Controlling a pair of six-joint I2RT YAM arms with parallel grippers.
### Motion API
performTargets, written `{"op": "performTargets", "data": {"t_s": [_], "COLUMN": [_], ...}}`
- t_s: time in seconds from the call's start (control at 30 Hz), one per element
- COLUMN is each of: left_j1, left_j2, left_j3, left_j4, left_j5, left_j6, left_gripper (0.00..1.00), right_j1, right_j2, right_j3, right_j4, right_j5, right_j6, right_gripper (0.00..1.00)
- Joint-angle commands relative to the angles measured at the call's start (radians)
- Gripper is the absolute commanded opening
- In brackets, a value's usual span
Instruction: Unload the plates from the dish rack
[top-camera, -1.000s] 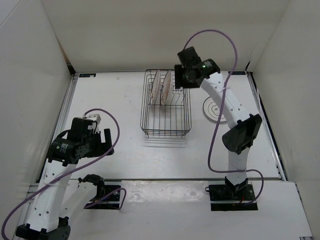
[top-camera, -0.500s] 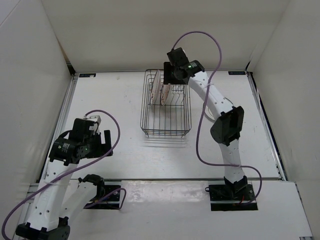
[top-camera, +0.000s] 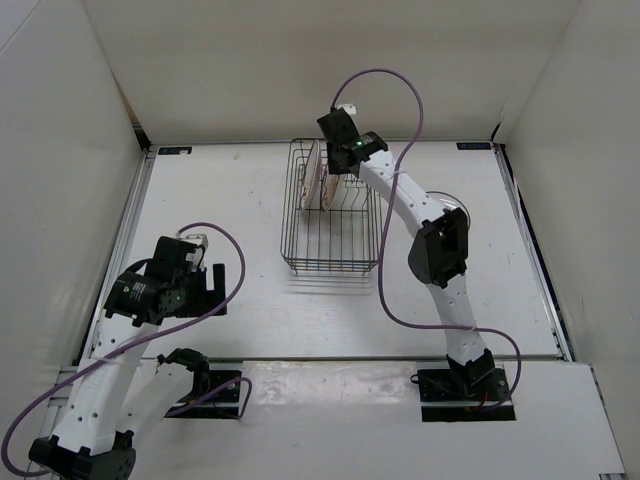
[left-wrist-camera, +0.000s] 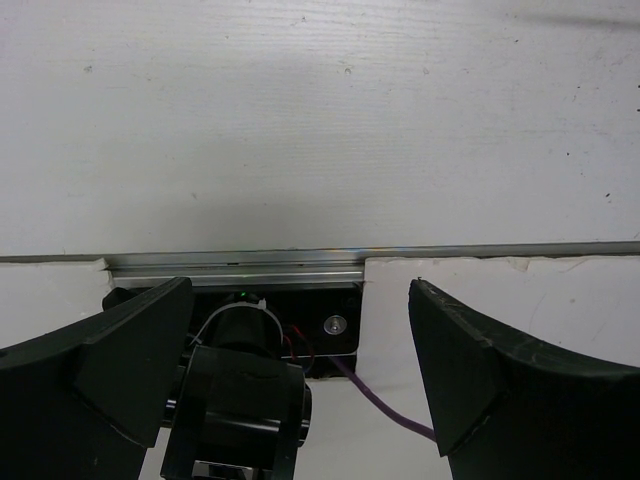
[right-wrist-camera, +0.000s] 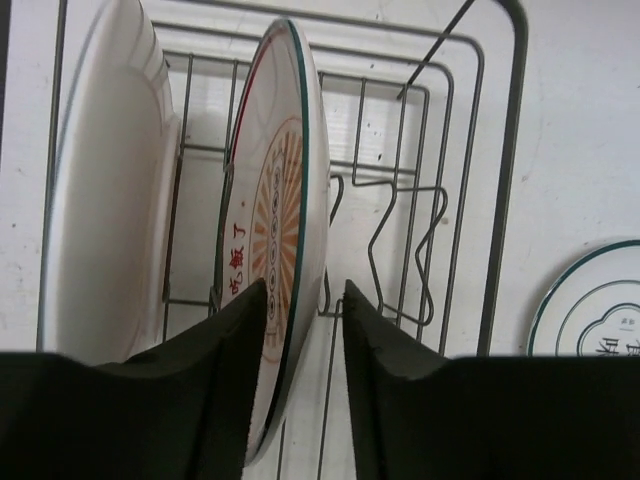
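Since the right tool (right-wrist-camera: 305, 290) has swung over the rack (top-camera: 330, 235) and now straddles the rim of the orange plate (right-wrist-camera: 285, 200), jaws apart, gripping plate 2 of 3 looks next.

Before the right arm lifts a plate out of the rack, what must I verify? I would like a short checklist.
1. Right gripper jaws straddle the sunburst plate rim: ok.
2. Jaws closed on it: not ok, a gap shows.
3. Neighbouring plate clear of the jaws: cannot tell.
4. Plate on the table outside the dish rack, off the lift path: ok.
5. Left gripper open, empty, away from the rack: ok.
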Motion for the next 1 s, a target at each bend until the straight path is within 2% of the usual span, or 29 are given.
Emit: {"op": "performTargets", "data": {"t_s": [0.0,0.03,0.17,0.27,0.37,0.73,0.97], "left_j1": [-0.005,-0.005,-0.005,-0.004,-0.004,-0.004,-0.004], "left_j2": [-0.005,-0.003,-0.003,-0.005,-0.003,-0.003,-0.003], "left_j3": [-0.002,0.001,0.001,0.004,0.015,0.020,0.026], "left_j4": [-0.150,-0.150,-0.150,-0.153,-0.153,-0.144,-0.133], "left_j5": [-0.026,-0.029,-0.029,-0.034,-0.034,-0.024,-0.035], "left_j6": [0.011,0.007,0.007,0.009,0.009,0.012,0.018], "left_gripper": [0.99,0.99,0.99,0.99,0.99,0.99,0.99], "right_j1": [0.012,0.018,0.027,0.033,0.031,0.041,0.035], "right_j2": [-0.006,-0.006,-0.001,-0.006,-0.009,-0.092,-0.278], "right_j3": [0.045,0.046,0.043,0.040,0.043,0.079,0.036], "right_j4": [0.091,0.093,0.096,0.098,0.096,0.191,0.246], "right_j5": [0.104,0.107,0.111,0.112,0.124,0.240,0.367], "right_j6": [-0.026,-0.029,-0.040,-0.044,-0.040,-0.084,-0.236], "right_gripper": [0.38,0.35,0.12,0.08,0.00,0.00,0.00]}}
